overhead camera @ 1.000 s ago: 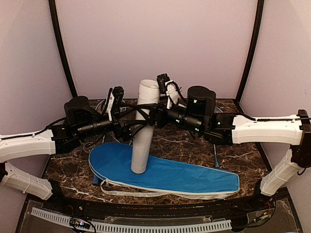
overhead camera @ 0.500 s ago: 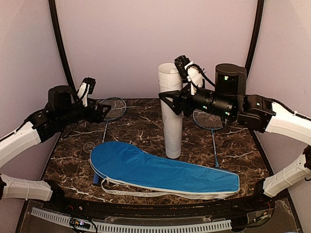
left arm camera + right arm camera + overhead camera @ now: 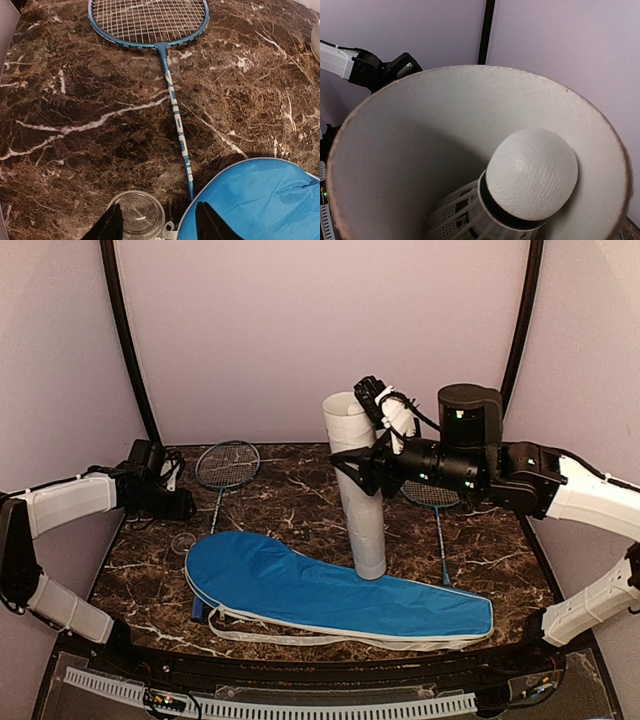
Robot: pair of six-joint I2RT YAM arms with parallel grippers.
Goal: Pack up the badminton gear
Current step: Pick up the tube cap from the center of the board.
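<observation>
Wide shot first: the dark marble table (image 3: 300, 505) carries the blue racket cover (image 3: 330, 590), lying flat along the 6 o'clock side with its broad end at 8 o'clock and its narrow end at 4 o'clock. The right arm (image 3: 560, 490) comes in from 3 o'clock, raised and nearly level, reaching to the centre. There the right gripper (image 3: 362, 465) is clamped on the upper half of the long white tube (image 3: 365, 520). The tube leans, its open mouth tipped toward 11 o'clock and its foot apparently resting on the cover's far edge, near the middle. Over at 9 o'clock the left arm (image 3: 70, 502) lies low, white forearm running inward and wrist close above the marble. The left gripper (image 3: 160, 225) has its jaws partly apart with nothing between them, hovering over the seam where the cover's broad end meets a small clear bowl (image 3: 137, 216). One blue-framed racket (image 3: 175, 115) rests at 10 o'clock, head toward the back wall, its shaft running down until it slips under the cover's edge. The second racket (image 3: 440, 540) lies at 2 o'clock, its head half hidden behind the right arm and its shaft pointing toward 5 o'clock. Down the tube's mouth sits a white shuttlecock (image 3: 532, 172), its rounded, black-banded cork facing up.
</observation>
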